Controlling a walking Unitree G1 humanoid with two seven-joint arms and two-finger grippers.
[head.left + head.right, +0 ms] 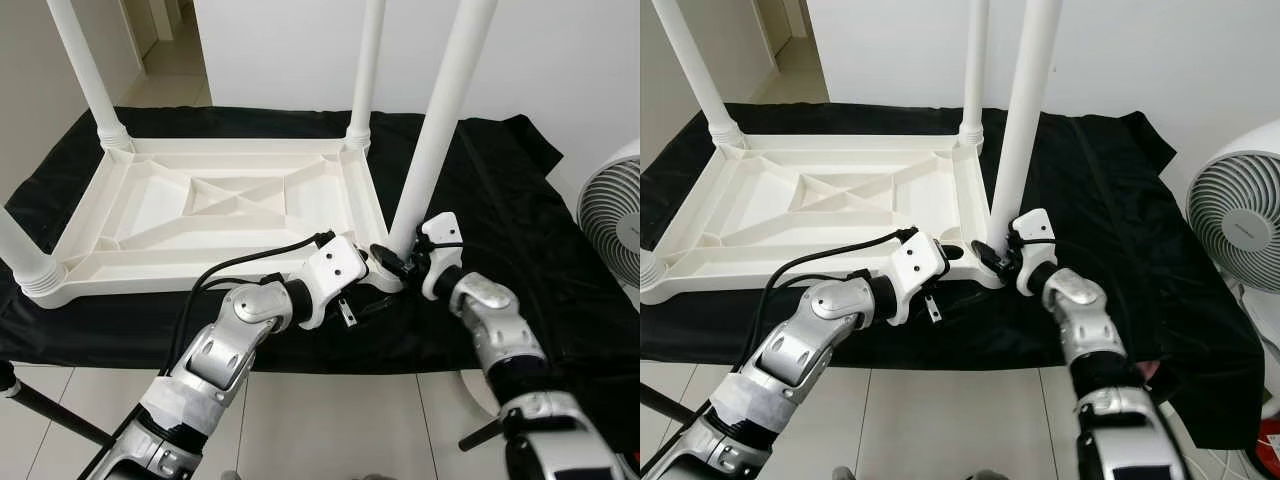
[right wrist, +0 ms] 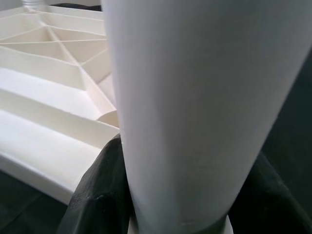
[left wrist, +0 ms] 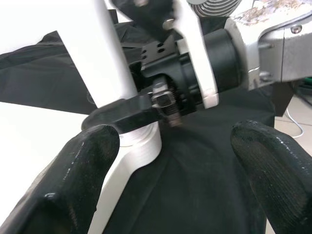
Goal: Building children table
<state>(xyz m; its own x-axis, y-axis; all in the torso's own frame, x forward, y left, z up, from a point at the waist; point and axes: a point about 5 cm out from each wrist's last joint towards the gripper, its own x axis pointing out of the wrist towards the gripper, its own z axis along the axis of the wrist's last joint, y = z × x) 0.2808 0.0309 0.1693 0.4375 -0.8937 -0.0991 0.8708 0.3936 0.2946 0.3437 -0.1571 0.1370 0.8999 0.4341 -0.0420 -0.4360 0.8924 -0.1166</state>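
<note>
1. on the black cloth [image 1: 500, 230] spread over the work table, the white table top [image 1: 220, 205] lies upside down, ribs facing up, so the legs can go in from above.
2. four legs stand up from its corners; the near right leg [image 1: 435, 130] is the one being worked, rising from its socket [image 3: 141, 146] at the corner nearest the robot.
3. the right gripper [image 1: 400, 262] is at the foot of that leg, its black fingers [image 2: 100, 195] closed around the leg just above the socket, seemingly to hold it straight or turn it home.
4. the left gripper [image 3: 170, 161] hovers just beside the same corner with its fingers [image 3: 87, 161] spread apart and gripping nothing; it looks placed to steady the top or take over the leg.
5. in the left wrist view, the right gripper's finger lies against the leg base right at the socket collar.
6. judging from the four upright legs, the build is near its end; whether this last leg is fully seated i cannot tell.
7. a white fan [image 1: 1240, 220] stands off to the right, well apart from the work.
</note>
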